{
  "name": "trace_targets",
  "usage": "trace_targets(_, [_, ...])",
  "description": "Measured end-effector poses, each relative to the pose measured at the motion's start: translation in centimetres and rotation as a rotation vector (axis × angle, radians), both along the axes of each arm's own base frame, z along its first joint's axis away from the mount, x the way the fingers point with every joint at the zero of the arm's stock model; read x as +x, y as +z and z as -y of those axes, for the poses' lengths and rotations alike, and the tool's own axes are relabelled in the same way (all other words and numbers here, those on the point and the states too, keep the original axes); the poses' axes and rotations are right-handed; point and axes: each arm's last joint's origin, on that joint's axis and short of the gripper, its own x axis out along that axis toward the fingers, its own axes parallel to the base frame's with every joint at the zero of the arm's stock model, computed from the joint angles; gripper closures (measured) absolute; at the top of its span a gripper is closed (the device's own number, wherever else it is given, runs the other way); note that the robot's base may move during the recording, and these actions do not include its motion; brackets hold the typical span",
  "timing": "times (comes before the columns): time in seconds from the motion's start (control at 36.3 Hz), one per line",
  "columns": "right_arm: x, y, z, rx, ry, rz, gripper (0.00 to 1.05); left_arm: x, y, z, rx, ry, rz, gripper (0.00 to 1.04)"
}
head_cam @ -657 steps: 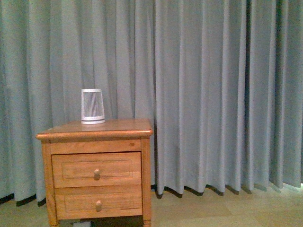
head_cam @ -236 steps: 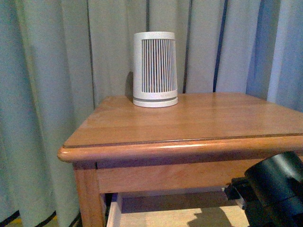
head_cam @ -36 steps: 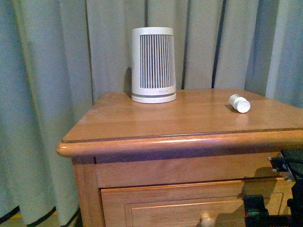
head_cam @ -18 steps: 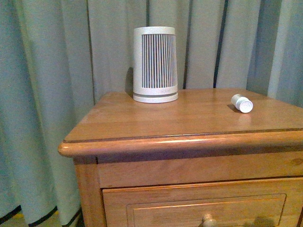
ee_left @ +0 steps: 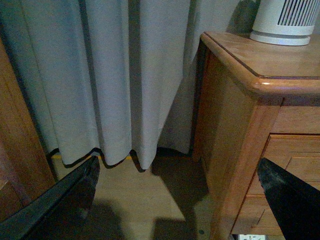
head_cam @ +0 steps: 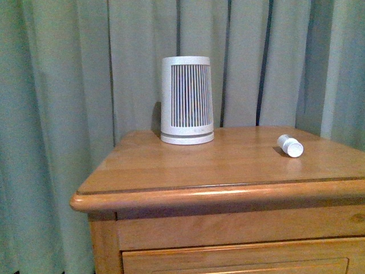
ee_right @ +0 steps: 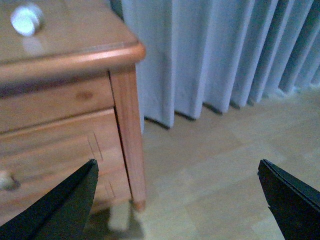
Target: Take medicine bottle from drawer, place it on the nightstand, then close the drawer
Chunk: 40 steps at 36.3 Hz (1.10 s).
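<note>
The medicine bottle point(head_cam: 290, 145) lies on its side on the nightstand point(head_cam: 199, 165) top, right of the middle; it also shows in the right wrist view point(ee_right: 26, 19). The drawer point(head_cam: 239, 264) sits flush in the cabinet, only its upper edge showing in the front view. Its front point(ee_right: 50, 150) and knob point(ee_right: 5, 179) show in the right wrist view. My right gripper point(ee_right: 177, 200) is open and empty, off the nightstand's right front corner, above the floor. My left gripper point(ee_left: 175, 200) is open and empty, beside the nightstand's left side point(ee_left: 225, 140). Neither arm shows in the front view.
A large white slatted device point(head_cam: 187, 100) stands at the back of the nightstand top and shows in the left wrist view point(ee_left: 287, 20). Grey-green curtains point(head_cam: 57, 85) hang behind. A brown wooden piece point(ee_left: 15, 150) stands left of the left gripper. Pale floor point(ee_right: 225, 165) lies to the right.
The right arm's dark parts have left the front view. The nightstand now sits lower in the frame and the drawer knob is out of sight. The bottle has not moved on the top.
</note>
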Motion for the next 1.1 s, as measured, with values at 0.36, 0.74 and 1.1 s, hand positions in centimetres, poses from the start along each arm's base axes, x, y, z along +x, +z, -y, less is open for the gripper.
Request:
trace_targets(0.36, [-0.8, -1.6, -0.3, 0.003, 0.107, 0.055, 0.11, 0.0, 0.0, 0.0, 0.0, 0.0, 0.0, 0.07])
trace_targets(0.74, [-0.9, -2.4, -0.1, -0.053, 0.378, 0.146, 0.78, 0.0, 0.0, 0.0, 0.0, 0.0, 0.0, 0.07])
trace_targets(1.1, [-0.9, -2.4, -0.1, -0.058, 0.378, 0.146, 1.02, 0.0, 0.0, 0.0, 0.0, 0.0, 0.0, 0.07])
